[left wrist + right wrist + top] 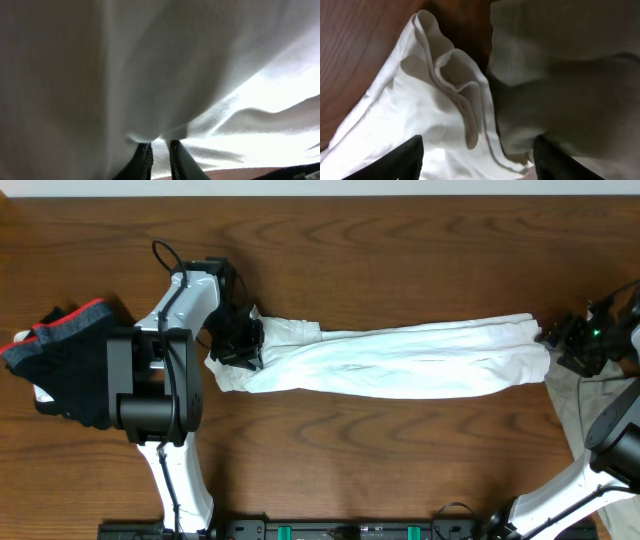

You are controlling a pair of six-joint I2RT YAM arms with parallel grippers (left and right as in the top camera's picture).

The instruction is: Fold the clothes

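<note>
A white garment [400, 358] lies stretched into a long band across the middle of the table. My left gripper [240, 340] is at its left end, shut on the white cloth [150, 75], which fills the left wrist view above the nearly closed fingers [160, 155]. My right gripper [565, 345] is at the garment's right end, open, its fingers spread wide over the folded white edge [445, 100] beside a beige-grey garment [560, 75].
A dark garment with a red-trimmed edge [65, 340] lies at the far left. The beige-grey cloth [580, 405] lies at the right edge under the right arm. Bare wooden table [400, 260] shows behind and in front of the white band.
</note>
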